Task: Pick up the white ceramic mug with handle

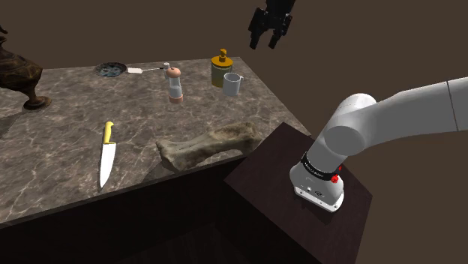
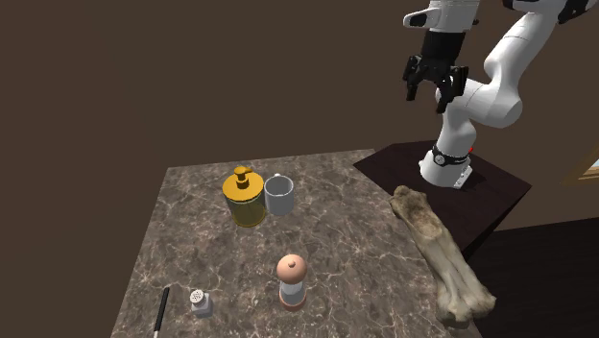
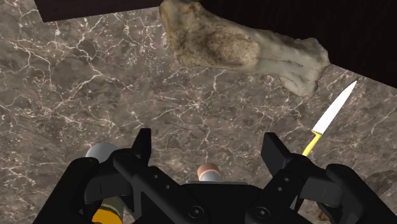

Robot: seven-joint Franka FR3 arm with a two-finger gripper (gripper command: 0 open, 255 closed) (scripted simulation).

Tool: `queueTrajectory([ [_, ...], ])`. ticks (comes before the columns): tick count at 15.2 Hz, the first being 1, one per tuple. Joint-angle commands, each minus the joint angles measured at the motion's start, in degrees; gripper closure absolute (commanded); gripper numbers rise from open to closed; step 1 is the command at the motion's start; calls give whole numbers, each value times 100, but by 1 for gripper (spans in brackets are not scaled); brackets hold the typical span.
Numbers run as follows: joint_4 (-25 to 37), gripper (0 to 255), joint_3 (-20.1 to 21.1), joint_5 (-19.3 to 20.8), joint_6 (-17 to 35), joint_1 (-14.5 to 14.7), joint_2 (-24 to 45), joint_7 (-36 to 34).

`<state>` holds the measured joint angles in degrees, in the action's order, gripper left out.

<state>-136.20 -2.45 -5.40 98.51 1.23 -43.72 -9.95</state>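
Observation:
A pale grey-white mug [image 1: 233,84] with a handle stands upright near the far edge of the marble counter [image 1: 60,157], touching or nearly touching a yellow jar with a pump top [image 1: 221,70]. From the second exterior view the mug [image 2: 279,195] sits just right of the jar [image 2: 244,197]. My black gripper [image 1: 268,31] hangs high in the air above and right of the mug, open, nothing between its fingers. It also appears high above the counter's far side [image 2: 436,82]. In the wrist view the mug's rim [image 3: 102,153] peeks out behind one finger [image 3: 142,145].
A large bone [image 1: 206,144] lies along the counter's near edge by my stand [image 1: 300,202]. A yellow-handled knife [image 1: 106,154], a pepper grinder [image 1: 175,84], a small shaker [image 2: 201,302], a round dish [image 1: 110,70] and a dark vase [image 1: 19,75] also sit on the counter.

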Motion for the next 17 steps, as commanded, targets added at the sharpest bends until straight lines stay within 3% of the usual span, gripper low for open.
queueTrajectory([
  [1, 0, 0, 0, 0, 0, 0, 0, 0],
  [9, -53, 0, -334, 238, 1232, -121, 1321, 502],
  [17, 370, 0, -656, 301, 2279, -203, 2912, 987],
])
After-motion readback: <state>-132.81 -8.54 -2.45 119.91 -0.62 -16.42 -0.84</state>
